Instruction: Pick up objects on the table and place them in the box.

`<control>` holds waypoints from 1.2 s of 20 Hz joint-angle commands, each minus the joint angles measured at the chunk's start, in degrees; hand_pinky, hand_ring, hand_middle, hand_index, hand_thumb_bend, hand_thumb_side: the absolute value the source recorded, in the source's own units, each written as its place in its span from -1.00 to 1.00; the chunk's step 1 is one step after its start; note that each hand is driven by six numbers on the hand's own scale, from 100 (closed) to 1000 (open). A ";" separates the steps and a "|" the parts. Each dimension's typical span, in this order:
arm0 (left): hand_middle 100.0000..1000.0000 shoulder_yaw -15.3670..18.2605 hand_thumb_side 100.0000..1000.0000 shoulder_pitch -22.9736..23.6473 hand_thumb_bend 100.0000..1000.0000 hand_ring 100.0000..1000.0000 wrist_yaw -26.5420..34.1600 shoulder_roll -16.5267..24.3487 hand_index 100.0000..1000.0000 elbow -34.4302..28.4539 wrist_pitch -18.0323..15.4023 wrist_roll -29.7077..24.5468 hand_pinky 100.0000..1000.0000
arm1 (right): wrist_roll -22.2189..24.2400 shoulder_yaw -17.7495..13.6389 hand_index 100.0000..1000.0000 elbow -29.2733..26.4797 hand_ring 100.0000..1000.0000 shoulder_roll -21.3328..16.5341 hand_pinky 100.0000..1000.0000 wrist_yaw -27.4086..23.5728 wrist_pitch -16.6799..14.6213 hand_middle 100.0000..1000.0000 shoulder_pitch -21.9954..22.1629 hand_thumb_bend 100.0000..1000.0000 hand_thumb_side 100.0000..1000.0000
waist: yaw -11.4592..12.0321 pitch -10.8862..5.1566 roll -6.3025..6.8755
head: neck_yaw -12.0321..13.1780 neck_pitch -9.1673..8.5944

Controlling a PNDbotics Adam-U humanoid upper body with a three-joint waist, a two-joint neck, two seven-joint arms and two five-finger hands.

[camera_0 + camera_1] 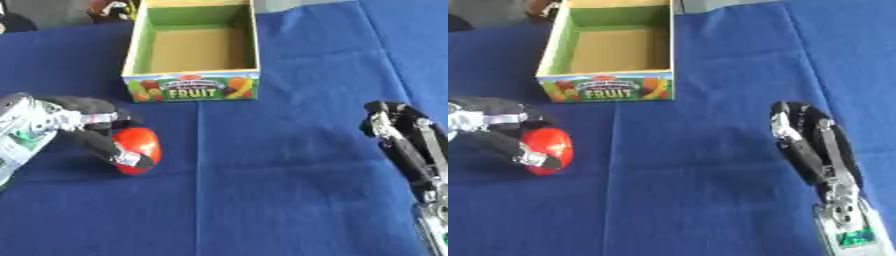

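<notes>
A round red object [140, 145] lies on the blue cloth at the left. My left hand [92, 122] comes in from the left edge with its fingers and thumb curled round the red object. The open cardboard box [191, 92], printed with FRUIT on its front wall, stands at the top centre, above and to the right of that hand; its green-lined inside shows nothing in it. My right hand [807, 142] rests at the right, fingers bent and curled in toward the thumb, holding nothing.
A blue cloth [280, 165] covers the whole table, with a fold line running down from the box. Dark shapes show at the top left corner beyond the cloth.
</notes>
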 commanded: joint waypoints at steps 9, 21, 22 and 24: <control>0.62 -0.53 0.52 -0.70 0.57 0.03 -0.58 0.38 1.00 -0.06 -0.61 -0.49 -0.84 | 0.10 0.05 0.34 -1.18 0.10 0.07 0.20 0.53 0.31 -0.10 -0.43 -1.00 0.25 | -0.14 -0.64 -0.25 | 0.18 -0.73; 0.17 -0.92 0.38 -1.48 0.30 -0.13 -7.98 0.16 0.64 -2.83 -2.75 -0.49 -1.00 | 0.26 0.05 0.34 -1.18 0.11 0.23 0.20 0.54 0.66 -0.10 -0.37 -1.00 0.25 | -0.21 -0.35 -0.09 | 0.05 -0.74; 0.16 -1.01 0.38 -1.52 0.28 -0.13 -8.65 0.10 0.60 -3.00 -3.00 -0.49 -1.00 | 0.27 0.05 0.34 -1.18 0.11 0.26 0.20 0.54 0.70 -0.10 -0.37 -1.00 0.25 | -0.21 -0.32 -0.07 | 0.05 -0.72; 0.10 -1.05 0.39 -1.51 0.21 -0.12 -9.55 0.06 0.56 -3.11 -3.41 -0.49 -1.00 | 0.23 0.01 0.34 -1.18 0.11 0.27 0.20 0.53 0.78 -0.10 -0.35 -1.00 0.25 | -0.22 -0.30 -0.02 | 0.03 -0.69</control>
